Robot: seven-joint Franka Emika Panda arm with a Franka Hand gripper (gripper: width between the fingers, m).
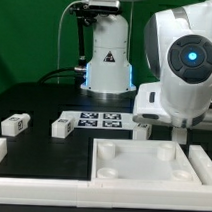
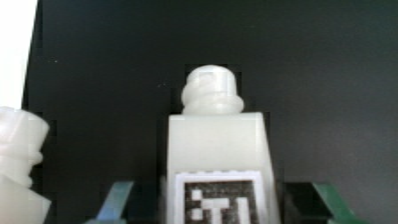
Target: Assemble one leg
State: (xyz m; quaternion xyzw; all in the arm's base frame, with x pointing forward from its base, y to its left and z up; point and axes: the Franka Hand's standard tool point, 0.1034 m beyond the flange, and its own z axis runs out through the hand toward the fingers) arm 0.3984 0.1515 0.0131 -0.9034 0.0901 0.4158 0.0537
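Pincer (image 2: 217,208) is standing open. The fingers (image 2: 121,200) are sitting either side of the leg (image 2: 217,150) with a dark gap showing on both sides, so it's straddling the leg, not pinching it. Only dull teal finger edges are showing.

The leg is a smooth white plastic block, square-edged, topping out in a rounded knob on a narrower neck. A black-and-white square tag is facing the camera at the end by the fingers. It's showing against the matte black table (image 2: 320,80). Just beside it a white knobbed part (image 2: 18,150) is poking in, cut off by the frame, and I can't tell what it is.

Exterior view:
- A small peg (image 1: 141,129) is sitting under the arm's (image 1: 181,67) white hand, just beside the end of the marker board (image 1: 98,121) on the exterior view's right. I can't tell if it's the same leg.
- A second peg (image 1: 61,127) is lying just off the board's other end.
- A third peg (image 1: 15,122) is lying further toward the exterior view's left.
- The square panel (image 1: 141,164), thick white plastic, is lying flat nearer the camera. All four of its round corner sockets are in view, each showing a bare floor.
- A white rail (image 1: 31,163) is running along the table on the exterior view's left of the panel.
- A blue ring is glowing on the arm's round joint.
- The white robot base (image 1: 108,54), carrying a warning triangle, is standing behind the board.
- A green backdrop (image 1: 27,31) is hanging behind it.
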